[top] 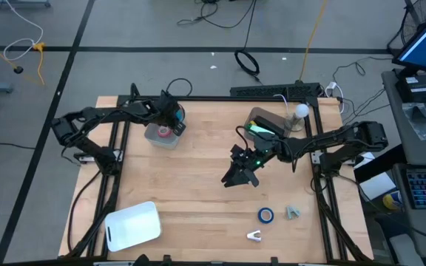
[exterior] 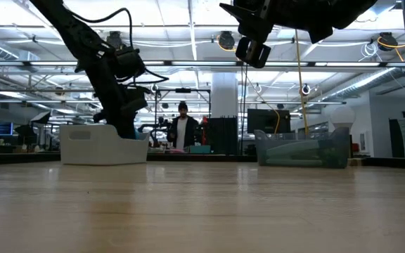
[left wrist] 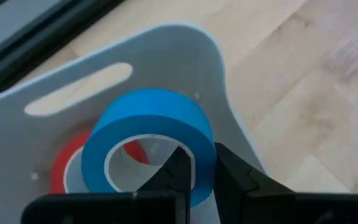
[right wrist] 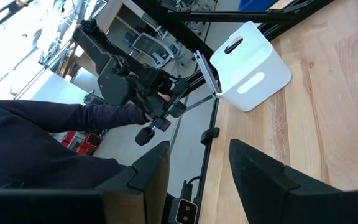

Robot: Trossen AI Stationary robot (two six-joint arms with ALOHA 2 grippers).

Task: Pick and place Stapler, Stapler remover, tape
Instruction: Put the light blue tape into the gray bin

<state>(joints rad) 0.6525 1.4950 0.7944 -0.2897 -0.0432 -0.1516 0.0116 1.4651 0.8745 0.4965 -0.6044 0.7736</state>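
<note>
Blue tape roll (left wrist: 149, 134) is sitting pinched by its wall in my left gripper (left wrist: 197, 171), hanging over the grey bin (left wrist: 185, 56) at the table's far left; a red roll (left wrist: 67, 171) is lying in that bin below it; a second blue roll (top: 265, 215) is lying on the near-right table; my right gripper (top: 240, 177) is hovering mid-table, fingers parted, gripping nothing.
</note>
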